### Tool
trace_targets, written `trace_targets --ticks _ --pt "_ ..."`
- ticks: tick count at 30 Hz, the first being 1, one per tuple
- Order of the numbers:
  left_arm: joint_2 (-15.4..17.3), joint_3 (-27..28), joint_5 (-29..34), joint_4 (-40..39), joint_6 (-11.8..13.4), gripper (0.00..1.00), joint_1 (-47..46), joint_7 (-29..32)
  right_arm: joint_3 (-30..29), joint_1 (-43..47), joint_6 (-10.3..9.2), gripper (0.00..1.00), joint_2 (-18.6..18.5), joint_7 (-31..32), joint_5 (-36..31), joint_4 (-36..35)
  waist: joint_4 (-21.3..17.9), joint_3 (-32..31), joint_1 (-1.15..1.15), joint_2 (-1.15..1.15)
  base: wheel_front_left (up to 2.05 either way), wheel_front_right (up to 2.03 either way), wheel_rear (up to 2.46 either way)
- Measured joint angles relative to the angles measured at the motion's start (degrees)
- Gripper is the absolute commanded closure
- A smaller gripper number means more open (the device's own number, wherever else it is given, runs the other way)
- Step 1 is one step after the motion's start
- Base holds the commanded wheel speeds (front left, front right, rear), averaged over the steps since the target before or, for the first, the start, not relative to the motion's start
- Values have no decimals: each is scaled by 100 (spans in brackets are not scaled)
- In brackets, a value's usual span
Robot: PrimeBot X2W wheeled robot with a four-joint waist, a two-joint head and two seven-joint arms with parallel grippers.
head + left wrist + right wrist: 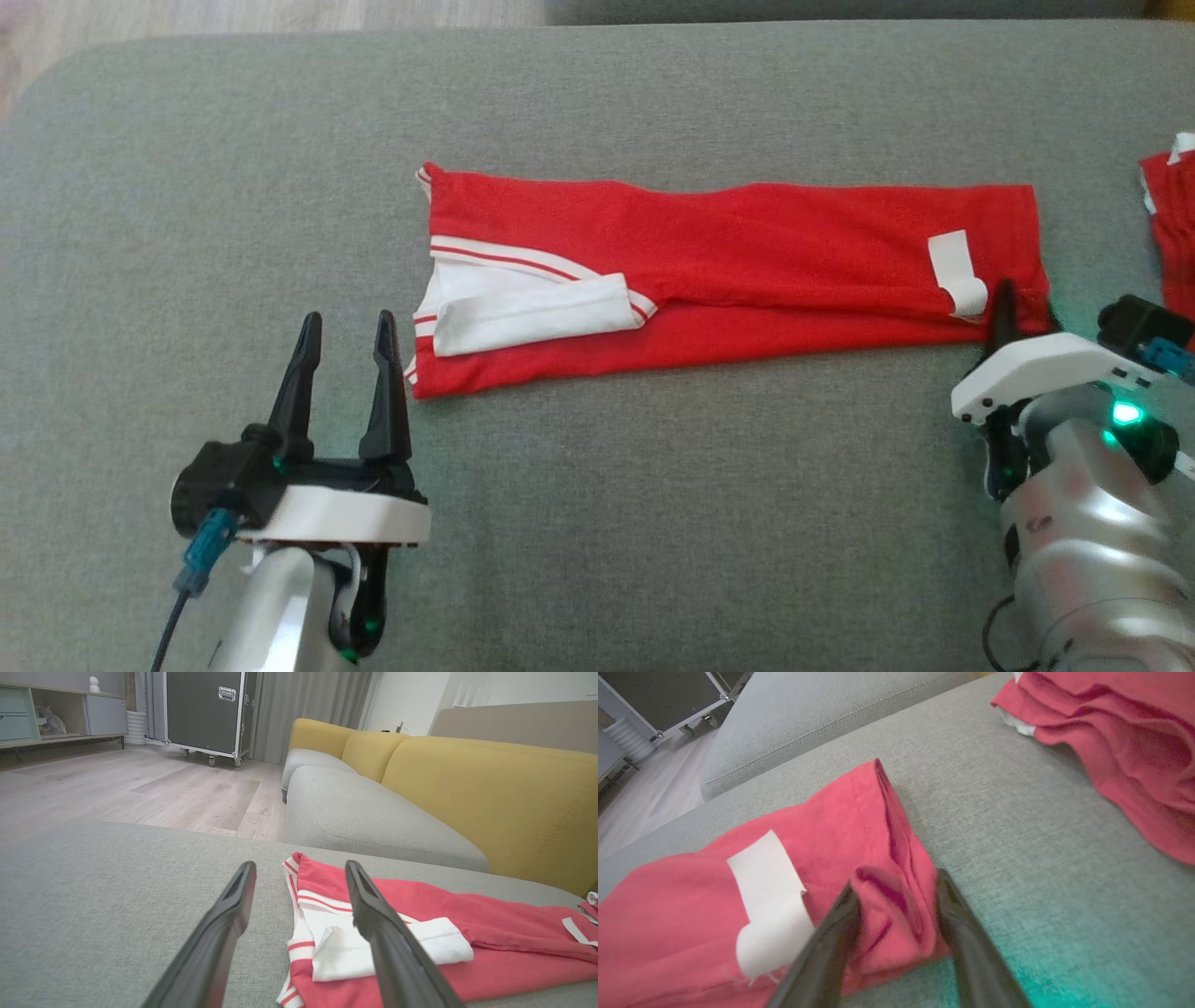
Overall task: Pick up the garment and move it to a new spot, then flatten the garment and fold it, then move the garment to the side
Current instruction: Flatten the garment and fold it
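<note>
Bracketing a bunched garment [896,905] corner, right claw [896,891] not visibly pinching; left claw [345,341] spread.

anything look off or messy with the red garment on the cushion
Mostly neat: the red garment lies flat in a long strip. Its near right corner is bunched up between the right gripper's fingers, and a white label curls there.

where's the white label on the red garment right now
In the head view the white label sits near the red garment's right end, just left of the right gripper.
</note>
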Motion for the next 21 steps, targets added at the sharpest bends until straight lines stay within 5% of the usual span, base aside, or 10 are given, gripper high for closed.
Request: trace_targets --ticks 7,21 --pt "-13 116 43 3 -14 0 -2 0 -89 -10 0 100 11 -87 -435 -199 -143 -95 0 0 0 0 0" --pt "-20 151 -75 -46 7 0 64 0 -394 348 -1 100 -525 -126 -771 -826 -308 -516 -1 0 0 0 0"
